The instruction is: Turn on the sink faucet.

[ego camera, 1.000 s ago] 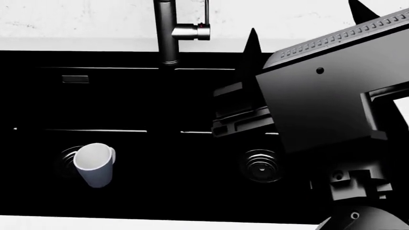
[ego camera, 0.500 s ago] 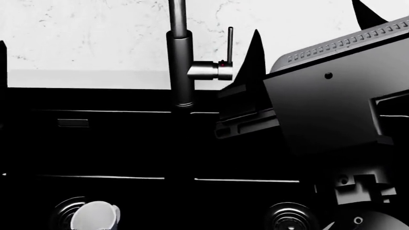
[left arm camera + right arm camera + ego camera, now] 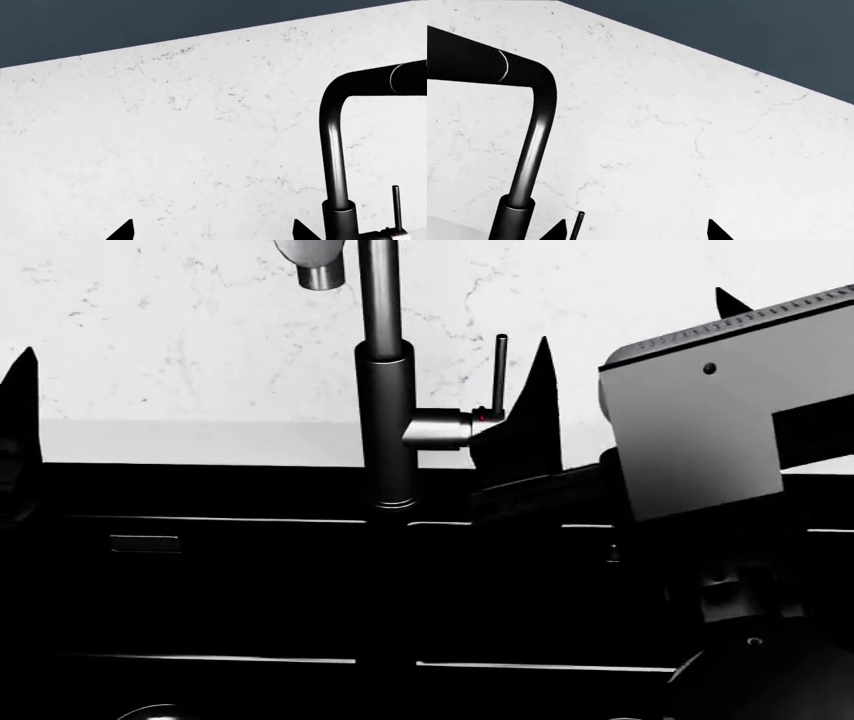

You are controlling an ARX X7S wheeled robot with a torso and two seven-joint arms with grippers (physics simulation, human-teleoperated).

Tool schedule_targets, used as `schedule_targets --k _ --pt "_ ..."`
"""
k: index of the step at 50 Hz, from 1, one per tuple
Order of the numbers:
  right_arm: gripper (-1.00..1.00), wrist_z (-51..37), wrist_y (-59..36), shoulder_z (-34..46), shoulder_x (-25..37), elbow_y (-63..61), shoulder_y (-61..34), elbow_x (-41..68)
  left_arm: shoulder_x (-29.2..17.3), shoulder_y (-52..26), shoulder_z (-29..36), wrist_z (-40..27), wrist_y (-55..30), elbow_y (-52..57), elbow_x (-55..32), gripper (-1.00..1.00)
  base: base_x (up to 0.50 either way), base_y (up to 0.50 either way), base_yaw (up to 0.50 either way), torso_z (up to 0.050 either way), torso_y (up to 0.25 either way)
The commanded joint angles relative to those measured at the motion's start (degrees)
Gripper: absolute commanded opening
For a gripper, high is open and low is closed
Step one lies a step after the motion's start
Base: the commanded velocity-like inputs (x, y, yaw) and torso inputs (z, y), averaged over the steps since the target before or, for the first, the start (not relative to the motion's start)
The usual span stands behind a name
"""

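The sink faucet (image 3: 386,430) is a tall dark-grey tube at the back of the black sink (image 3: 200,590). Its side lever (image 3: 441,428) has a red mark (image 3: 481,417) and a thin upright rod (image 3: 501,370). My right gripper (image 3: 630,350) is open and empty, with one finger (image 3: 534,410) close beside the lever's end. In the right wrist view the rod (image 3: 579,225) shows just inside one fingertip (image 3: 557,231) of that gripper (image 3: 635,231), next to the tube (image 3: 534,140). My left gripper (image 3: 213,230) is open and empty, to the left of the faucet (image 3: 337,165).
A white marble backsplash (image 3: 174,330) rises behind the sink, with a dark blue wall (image 3: 133,25) above it. The spout's end (image 3: 314,260) hangs at the top of the head view. A left finger (image 3: 20,410) shows at the far left edge.
The head view has risen: the faucet sits lower in frame, and the white mug and drains have dropped out of view. A left finger now shows at the left edge.
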State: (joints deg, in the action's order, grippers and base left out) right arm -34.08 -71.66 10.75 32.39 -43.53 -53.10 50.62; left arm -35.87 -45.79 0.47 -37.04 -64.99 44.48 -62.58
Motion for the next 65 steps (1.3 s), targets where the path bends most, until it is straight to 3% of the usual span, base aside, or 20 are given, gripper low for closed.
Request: schedule_targets --k 1,22,43,65 --pt "1.00 7.63 9.63 6.28 -1.64 13.13 -0.32 -6.77 0.03 1.17 0.79 0.62 0.97 -1.38 1.16 1.00 0.00 0.00 0.00 0.000 0.000" --pt "1.00 11.84 11.90 13.93 -6.48 21.84 -7.96 -10.43 -0.84 3.35 1.69 2.30 3.27 -2.40 3.41 1.00 0.00 0.00 0.00 0.000 0.000" --pt "1.00 19.08 19.05 20.06 -10.58 44.22 -15.36 -17.44 -2.52 3.08 4.62 3.98 4.72 -2.14 7.05 1.00 0.00 0.00 0.00 0.000 0.000" --pt "1.00 21.97 21.44 22.12 -12.55 52.49 -20.36 -19.54 -2.32 2.19 3.02 2.66 4.43 -1.00 4.08 1.00 0.00 0.00 0.00 0.025 -0.167"
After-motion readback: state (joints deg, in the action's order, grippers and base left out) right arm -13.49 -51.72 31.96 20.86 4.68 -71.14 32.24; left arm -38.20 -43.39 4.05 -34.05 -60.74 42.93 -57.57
